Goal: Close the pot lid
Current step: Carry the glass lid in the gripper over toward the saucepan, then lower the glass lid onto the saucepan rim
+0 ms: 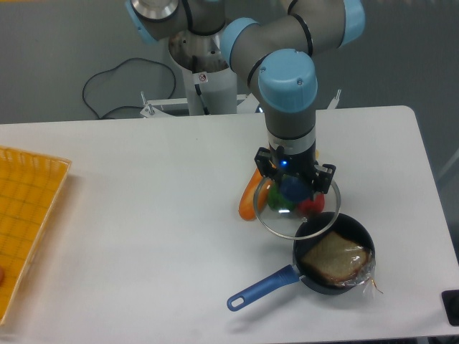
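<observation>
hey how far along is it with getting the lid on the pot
Done: the tool has the lid gripped by its blue knob and lifted off the table. In hand: the lid hangs tilted above the peppers, its lower edge just overlapping the pot's near rim. Left: centre it over the pot, where the bread still lies uncovered, lower it onto the rim and let go.
</observation>
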`<state>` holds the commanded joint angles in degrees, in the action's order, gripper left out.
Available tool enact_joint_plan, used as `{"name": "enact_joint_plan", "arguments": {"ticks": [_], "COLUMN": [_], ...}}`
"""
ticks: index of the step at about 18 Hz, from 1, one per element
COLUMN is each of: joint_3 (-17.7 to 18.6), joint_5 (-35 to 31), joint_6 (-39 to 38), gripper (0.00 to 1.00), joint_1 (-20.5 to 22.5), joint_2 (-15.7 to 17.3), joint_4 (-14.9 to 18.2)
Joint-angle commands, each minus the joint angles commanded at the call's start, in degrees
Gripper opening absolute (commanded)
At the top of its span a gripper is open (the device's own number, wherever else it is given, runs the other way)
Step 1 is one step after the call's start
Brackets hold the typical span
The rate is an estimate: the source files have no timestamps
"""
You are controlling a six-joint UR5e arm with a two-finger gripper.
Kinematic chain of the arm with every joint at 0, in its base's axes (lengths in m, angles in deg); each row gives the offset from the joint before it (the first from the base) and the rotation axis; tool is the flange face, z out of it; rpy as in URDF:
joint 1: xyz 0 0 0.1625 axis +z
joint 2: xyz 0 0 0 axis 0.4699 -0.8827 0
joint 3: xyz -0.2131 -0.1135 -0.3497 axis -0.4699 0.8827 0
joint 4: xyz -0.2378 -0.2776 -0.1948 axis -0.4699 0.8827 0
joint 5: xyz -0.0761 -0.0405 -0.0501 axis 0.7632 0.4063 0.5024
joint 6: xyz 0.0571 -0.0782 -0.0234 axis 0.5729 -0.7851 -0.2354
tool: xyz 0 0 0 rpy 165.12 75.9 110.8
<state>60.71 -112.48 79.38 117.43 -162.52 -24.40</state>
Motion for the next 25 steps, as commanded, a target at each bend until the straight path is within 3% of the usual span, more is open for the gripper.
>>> {"name": "enact_joint_plan", "arguments": {"ticks": [8, 15, 25], "joint_3": [-0.2, -1.8, -2.7], "joint_5": [-0.2, -0.1, -0.1], "joint_6": [-0.1, 0.0, -0.1], "gripper": [0.50, 0.50, 0.50], "joint_1": [0.7, 1.2, 1.4], "joint_2": [-1.1, -2.9, -6.2], "joint_4": [-4.7, -5.3, -9.7]}}
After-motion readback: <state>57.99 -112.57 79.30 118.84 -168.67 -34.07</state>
